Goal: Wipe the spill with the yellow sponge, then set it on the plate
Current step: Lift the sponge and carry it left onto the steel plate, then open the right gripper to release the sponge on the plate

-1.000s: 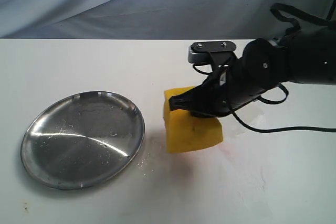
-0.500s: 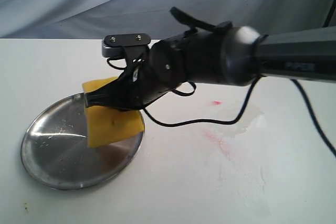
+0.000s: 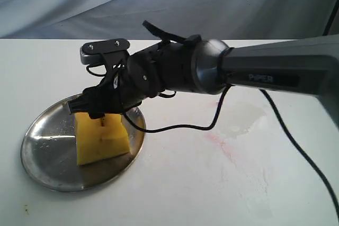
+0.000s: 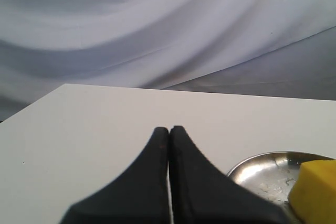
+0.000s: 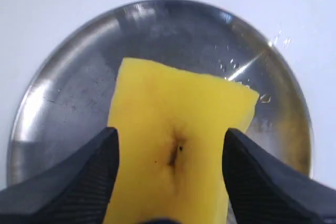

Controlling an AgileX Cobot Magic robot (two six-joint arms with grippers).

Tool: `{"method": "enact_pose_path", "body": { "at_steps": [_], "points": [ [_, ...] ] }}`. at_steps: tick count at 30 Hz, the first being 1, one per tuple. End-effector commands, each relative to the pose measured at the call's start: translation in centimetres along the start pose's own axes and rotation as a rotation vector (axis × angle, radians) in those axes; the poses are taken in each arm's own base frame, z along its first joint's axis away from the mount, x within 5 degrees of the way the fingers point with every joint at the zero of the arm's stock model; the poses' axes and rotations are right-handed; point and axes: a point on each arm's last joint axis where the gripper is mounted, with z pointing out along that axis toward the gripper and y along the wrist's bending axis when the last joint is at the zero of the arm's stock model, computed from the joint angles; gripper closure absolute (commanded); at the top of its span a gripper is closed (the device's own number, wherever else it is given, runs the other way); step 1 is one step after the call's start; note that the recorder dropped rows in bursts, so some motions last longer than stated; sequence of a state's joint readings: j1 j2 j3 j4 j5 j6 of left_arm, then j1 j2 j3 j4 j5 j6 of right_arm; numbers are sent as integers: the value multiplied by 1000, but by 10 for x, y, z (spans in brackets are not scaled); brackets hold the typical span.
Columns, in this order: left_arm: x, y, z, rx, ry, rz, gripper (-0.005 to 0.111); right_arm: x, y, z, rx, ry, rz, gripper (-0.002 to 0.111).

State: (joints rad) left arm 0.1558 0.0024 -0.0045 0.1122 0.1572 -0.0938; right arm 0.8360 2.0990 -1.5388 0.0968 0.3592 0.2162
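The yellow sponge [image 3: 101,140] stands tilted on the steel plate [image 3: 47,146], with its lower edge touching the metal. My right gripper [image 3: 98,114] reaches across from the right and is part open above the sponge. In the right wrist view its fingers [image 5: 107,156] stand apart above the sponge [image 5: 173,124], whose dark dent faces the camera, with the plate [image 5: 68,77] behind. No amber spill shows anywhere. My left gripper [image 4: 169,128] is shut and empty near the plate [image 4: 262,169] and the sponge's corner [image 4: 315,187].
A pale wet smear [image 3: 249,120] with reddish streaks [image 3: 218,140] lies on the white table right of the plate. The right arm's cable [image 3: 286,136] trails over the table. A grey cloth backdrop [image 3: 159,3] hangs behind.
The right gripper has carried the sponge leftward from the table's middle to over the plate, then lowered it until it rests on the plate.
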Motion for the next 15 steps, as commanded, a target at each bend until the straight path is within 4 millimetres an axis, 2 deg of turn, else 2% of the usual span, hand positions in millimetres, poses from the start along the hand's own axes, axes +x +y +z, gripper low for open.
{"method": "enact_pose_path", "body": {
  "at_steps": [1, 3, 6, 11, 15],
  "points": [
    [1, 0, 0, -3, -1, -1, 107, -12, -1, -55, -5, -121, -50, 56],
    [1, 0, 0, -3, -1, -1, 107, -8, -11, -83, 0, -171, -31, 60],
    [1, 0, 0, -3, -1, -1, 107, 4, -38, -125, 25, -275, 15, 71],
    [1, 0, 0, -3, -1, -1, 107, 28, -109, -196, 169, -474, 141, 94],
    [1, 0, 0, -3, -1, -1, 107, 43, -166, -257, 377, -598, 217, 105]
  ]
}}
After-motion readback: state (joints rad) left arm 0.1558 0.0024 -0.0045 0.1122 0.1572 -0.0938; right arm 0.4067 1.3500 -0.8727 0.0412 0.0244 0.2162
